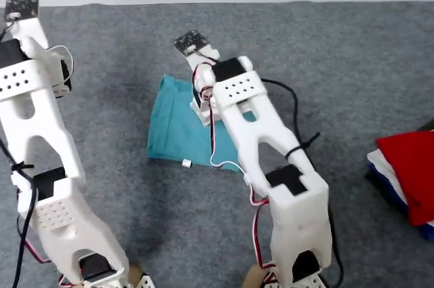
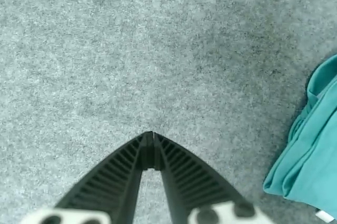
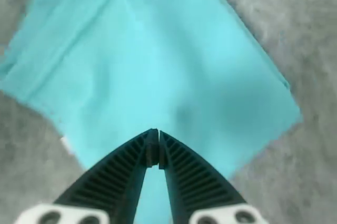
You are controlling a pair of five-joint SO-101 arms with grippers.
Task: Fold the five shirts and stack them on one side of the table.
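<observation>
A teal shirt (image 1: 178, 129) lies folded on the grey carpeted table near the middle; its surface spreads under my right gripper (image 3: 153, 138) as the teal shirt (image 3: 158, 66). The right gripper (image 1: 201, 101) hovers just over that shirt, shut, holding nothing. My left gripper (image 2: 153, 140) is shut over bare carpet to the left of the shirt, whose edge (image 2: 310, 150) shows at the side. The left arm (image 1: 37, 91) stands at the table's left. A stack of folded shirts (image 1: 407, 173), red on top over white and blue, sits at the right edge.
Grey carpet (image 1: 325, 57) covers the whole table. A small white tag (image 1: 186, 162) sticks out at the teal shirt's near edge. Cables run along the right arm (image 1: 271, 146).
</observation>
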